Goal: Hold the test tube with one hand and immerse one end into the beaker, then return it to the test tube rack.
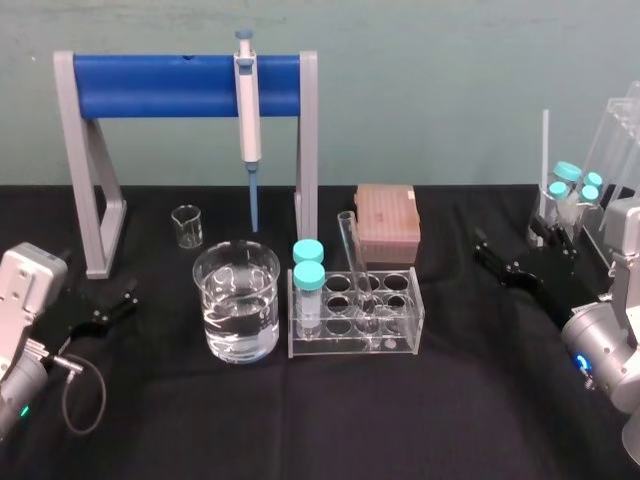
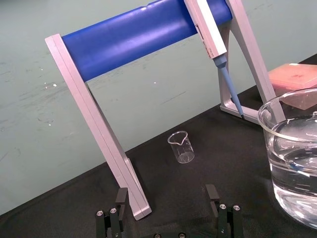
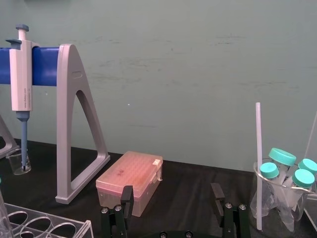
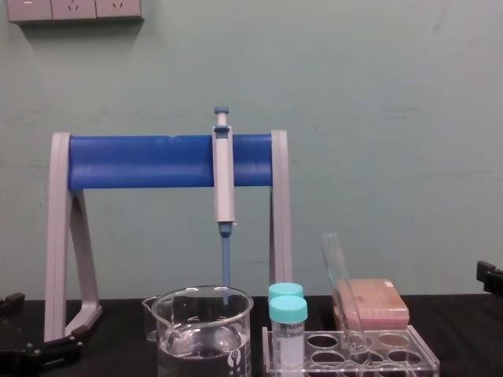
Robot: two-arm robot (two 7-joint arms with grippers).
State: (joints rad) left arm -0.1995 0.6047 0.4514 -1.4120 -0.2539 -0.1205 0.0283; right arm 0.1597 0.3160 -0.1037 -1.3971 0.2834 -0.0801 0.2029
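Note:
The test tube (image 1: 356, 262) (image 4: 342, 290) leans in a front hole of the clear test tube rack (image 1: 355, 343) (image 4: 350, 363), its open end up. The wide beaker (image 1: 215, 300) (image 4: 203, 330) (image 2: 294, 163), partly filled with clear liquid, stands just left of the rack. My left gripper (image 1: 125, 298) (image 2: 166, 194) rests open near the table's left edge, well left of the beaker, and holds nothing. My right gripper (image 1: 508, 240) (image 3: 172, 192) hovers open at the right, some way from the rack, with nothing between its fingers.
Two teal-capped vials (image 1: 309, 275) stand in the rack's left holes. Behind are the blue-and-grey pipette stand (image 1: 185, 85) with a hanging pipette (image 1: 246, 110), a small beaker (image 1: 187, 226) and a pink box (image 1: 386, 224). A glass holding capped vials (image 3: 282, 193) stands at far right.

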